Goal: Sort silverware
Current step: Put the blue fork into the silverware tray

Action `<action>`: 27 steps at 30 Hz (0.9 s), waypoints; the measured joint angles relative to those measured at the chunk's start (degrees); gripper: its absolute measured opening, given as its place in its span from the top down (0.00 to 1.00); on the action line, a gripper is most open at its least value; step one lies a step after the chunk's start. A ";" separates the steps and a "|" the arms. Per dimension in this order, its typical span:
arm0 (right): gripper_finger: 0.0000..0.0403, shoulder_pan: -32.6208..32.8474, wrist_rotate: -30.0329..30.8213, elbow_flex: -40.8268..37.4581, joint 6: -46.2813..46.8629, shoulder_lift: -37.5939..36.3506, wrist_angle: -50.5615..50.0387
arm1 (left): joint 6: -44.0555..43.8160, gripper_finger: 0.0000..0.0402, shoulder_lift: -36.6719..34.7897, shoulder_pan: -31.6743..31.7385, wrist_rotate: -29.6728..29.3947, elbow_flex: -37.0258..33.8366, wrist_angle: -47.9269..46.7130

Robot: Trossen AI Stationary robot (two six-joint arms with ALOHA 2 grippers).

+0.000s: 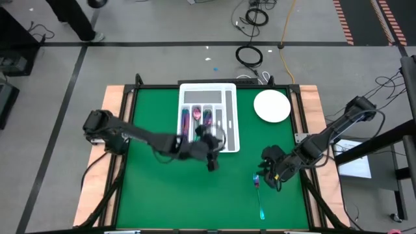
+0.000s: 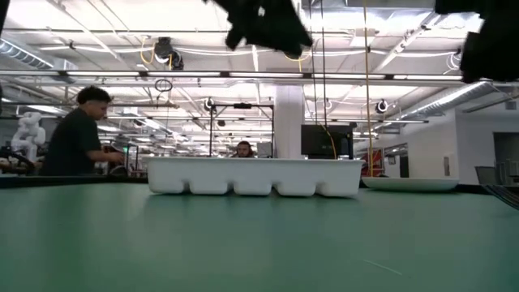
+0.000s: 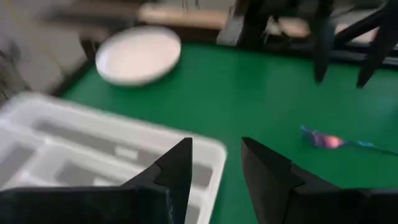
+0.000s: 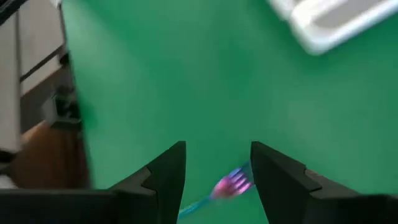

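1 iridescent pink-teal fork (image 1: pixel 258 192) flat on green, beneath spread-apart right pincer (image 1: pixel 269 177); left pincer (image 1: pixel 209 146) likewise apart.

Bright, even overhead light flooded the green table (image 1: pixel 162 188), casting only faint, soft shadows under the arms in the high view. In the low view, ceiling strip lights glared white while the arms hung as black silhouettes against them, and the near tabletop lay soft and out of focus. The left wrist view was smeared by blur, the white tray (image 3: pixel 74 149) and plate (image 3: pixel 138 55) indistinct; the right wrist view blurred similarly.
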 joint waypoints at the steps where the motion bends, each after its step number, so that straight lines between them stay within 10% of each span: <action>1: 0.58 0.00 -2.09 0.00 1.63 0.58 0.52 | 1.76 0.65 0.39 -1.94 -3.06 0.00 1.97; 5: 0.58 0.00 -8.39 0.00 9.02 3.53 1.36 | 5.13 0.65 0.55 -6.95 -12.52 0.00 2.95; 27: 0.58 1.38 -16.86 4.31 25.57 24.01 -0.29 | 3.46 0.65 -3.18 -11.83 -22.26 -4.35 -22.30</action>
